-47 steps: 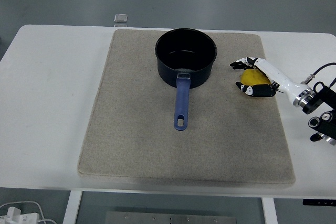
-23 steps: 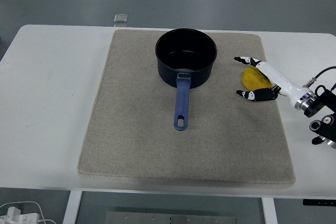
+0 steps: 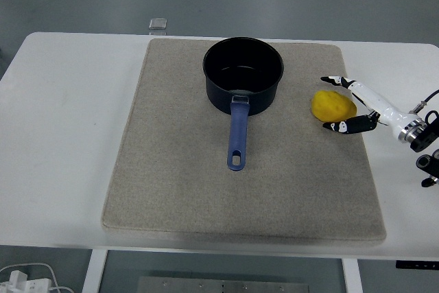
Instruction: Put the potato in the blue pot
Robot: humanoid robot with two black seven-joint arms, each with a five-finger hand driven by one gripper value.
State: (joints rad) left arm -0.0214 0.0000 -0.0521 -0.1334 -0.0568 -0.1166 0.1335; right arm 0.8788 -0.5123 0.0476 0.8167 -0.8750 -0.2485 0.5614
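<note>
A yellow potato lies on the grey mat to the right of the blue pot. The pot stands upright at the mat's back middle, empty, with its blue handle pointing toward the near edge. My right hand comes in from the right edge. Its fingers are spread, one behind the potato and one in front of it, just to the potato's right and not holding it. The left arm is out of view.
A small grey square object lies on the table's back edge, left of the pot. The mat covers most of the white table. A white cable shows below the table at bottom left.
My right hand has opened and drawn back to the right, off the potato. The potato now lies fully uncovered on the mat. The pot has not moved.
</note>
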